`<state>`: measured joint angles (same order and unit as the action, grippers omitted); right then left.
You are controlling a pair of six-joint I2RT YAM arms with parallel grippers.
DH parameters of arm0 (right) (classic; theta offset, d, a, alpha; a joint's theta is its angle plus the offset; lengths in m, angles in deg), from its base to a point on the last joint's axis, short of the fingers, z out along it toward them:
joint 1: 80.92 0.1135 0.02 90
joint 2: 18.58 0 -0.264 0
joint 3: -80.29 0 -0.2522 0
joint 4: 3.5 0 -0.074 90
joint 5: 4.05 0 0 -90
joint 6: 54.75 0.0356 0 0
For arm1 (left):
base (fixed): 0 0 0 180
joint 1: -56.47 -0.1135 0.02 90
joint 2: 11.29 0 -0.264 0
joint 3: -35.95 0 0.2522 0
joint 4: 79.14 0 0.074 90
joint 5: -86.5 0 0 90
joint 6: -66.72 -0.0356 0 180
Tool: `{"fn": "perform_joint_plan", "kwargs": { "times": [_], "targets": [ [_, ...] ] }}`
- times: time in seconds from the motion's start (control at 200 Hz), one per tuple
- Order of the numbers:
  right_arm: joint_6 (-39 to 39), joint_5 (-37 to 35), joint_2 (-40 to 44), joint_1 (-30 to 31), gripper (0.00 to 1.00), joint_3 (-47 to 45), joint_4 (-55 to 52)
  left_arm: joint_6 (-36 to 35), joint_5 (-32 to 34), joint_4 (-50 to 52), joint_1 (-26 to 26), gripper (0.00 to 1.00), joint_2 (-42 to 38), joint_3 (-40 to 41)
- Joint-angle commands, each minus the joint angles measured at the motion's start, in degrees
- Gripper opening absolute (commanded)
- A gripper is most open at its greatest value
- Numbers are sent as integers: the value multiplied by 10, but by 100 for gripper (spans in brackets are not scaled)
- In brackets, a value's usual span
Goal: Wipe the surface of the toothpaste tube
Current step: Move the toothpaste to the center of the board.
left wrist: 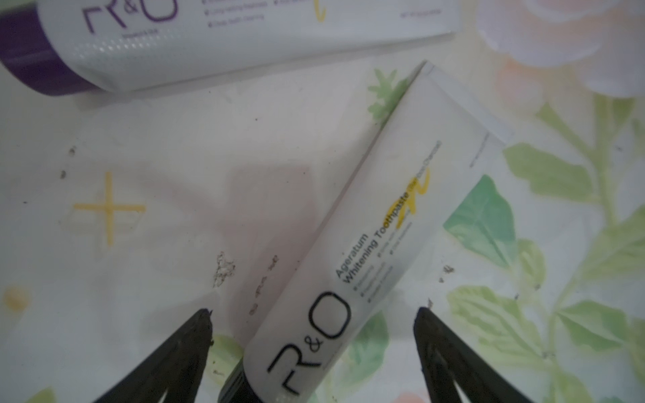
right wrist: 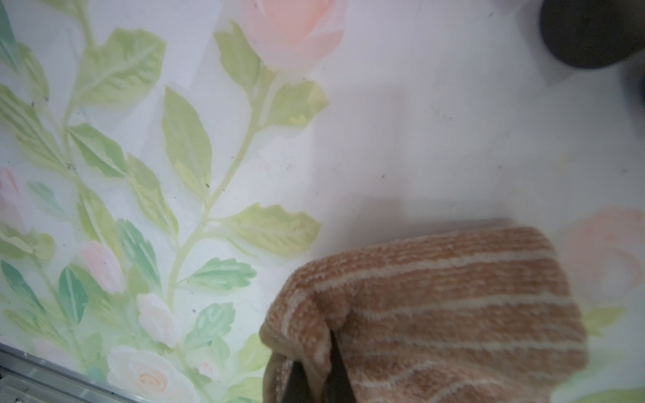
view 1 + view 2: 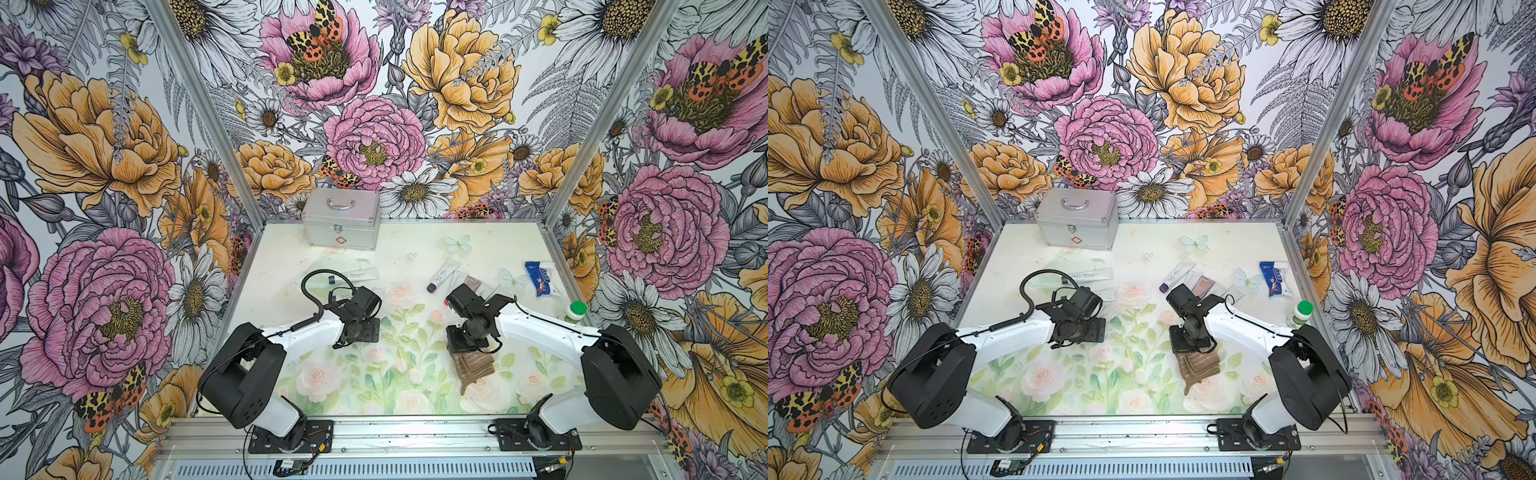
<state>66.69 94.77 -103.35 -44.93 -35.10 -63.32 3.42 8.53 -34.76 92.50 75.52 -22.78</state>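
Note:
A white toothpaste tube [image 1: 377,244] with a black cap and black R&O lettering lies flat on the floral table top; a yellow scribble marks its middle. My left gripper [image 1: 314,314] is open, with one black fingertip [image 1: 204,322] on each side of the tube's cap end, and neither touches it. My right gripper [image 2: 316,366] is shut on a fold of a brown striped cloth [image 2: 453,307]. In both top views the cloth [image 3: 473,365] [image 3: 1198,365] hangs below the right wrist, near the table's front right.
A second white tube with a purple cap [image 1: 244,38] lies close beyond the first. Farther right lie another purple-capped tube [image 3: 444,274], sachets [image 3: 473,284], a blue packet [image 3: 540,278] and a green-capped bottle [image 3: 575,311]. A silver case [image 3: 340,220] stands at the back.

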Motion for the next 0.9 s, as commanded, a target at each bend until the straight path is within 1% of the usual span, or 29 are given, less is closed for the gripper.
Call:
{"fn": "perform_joint_plan", "kwargs": {
  "times": [0.0,0.035,0.05,0.16,0.285,0.355,0.44,0.535,0.691,0.896],
  "targets": [
    [-3,1,17,4,0,6,-1,2,4,-21,4,88,8,-12],
    [-2,1,18,4,0,6,-1,0,4,-22,6,84,13,-14],
    [-3,1,18,4,0,6,-1,-2,-14,-22,6,83,17,-15],
    [-1,1,21,4,0,6,-1,-12,-33,-26,20,64,39,-24],
    [2,3,27,4,0,3,-2,-30,-57,-34,46,50,61,-32],
    [3,4,31,4,0,1,-2,-39,-61,-35,64,44,65,-34],
    [4,5,35,3,0,-3,-3,-49,-74,-46,84,40,61,-30],
    [5,14,35,1,0,-4,-2,-68,-92,-62,115,38,57,-25],
    [6,17,26,-1,0,-7,0,-95,-127,-87,171,38,56,-17],
    [9,13,26,-4,0,-6,-1,-107,-170,-122,214,37,61,4]
  ]
}}
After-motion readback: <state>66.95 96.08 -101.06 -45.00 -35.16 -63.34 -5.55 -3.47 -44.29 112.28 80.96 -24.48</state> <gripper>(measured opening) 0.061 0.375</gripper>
